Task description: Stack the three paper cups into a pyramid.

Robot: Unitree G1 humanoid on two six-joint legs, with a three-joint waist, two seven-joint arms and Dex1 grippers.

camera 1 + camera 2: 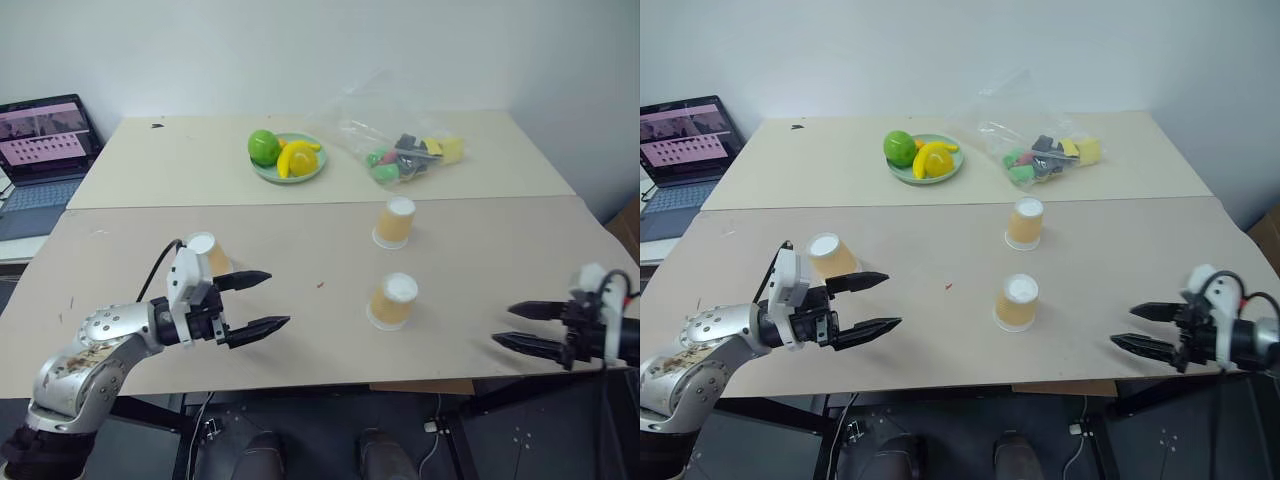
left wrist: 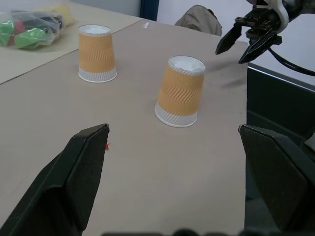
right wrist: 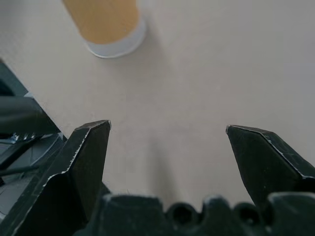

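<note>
Both end effectors [image 1: 268, 302] [image 1: 520, 326] wide open, empty; three paper cups [image 1: 392, 300] upside down, axes vertical.

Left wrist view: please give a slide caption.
Open left gripper facing two upside-down paper cups on the table.

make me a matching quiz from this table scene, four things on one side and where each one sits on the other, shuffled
Things
1. green fruit
2. clear bag
3. laptop
4. paper cup

Places
A. off the table's left edge
B. beside the left end effector
C. on the green plate
D. far side of the table, right of the plate

Pairs: 1-C, 2-D, 3-A, 4-B
</note>
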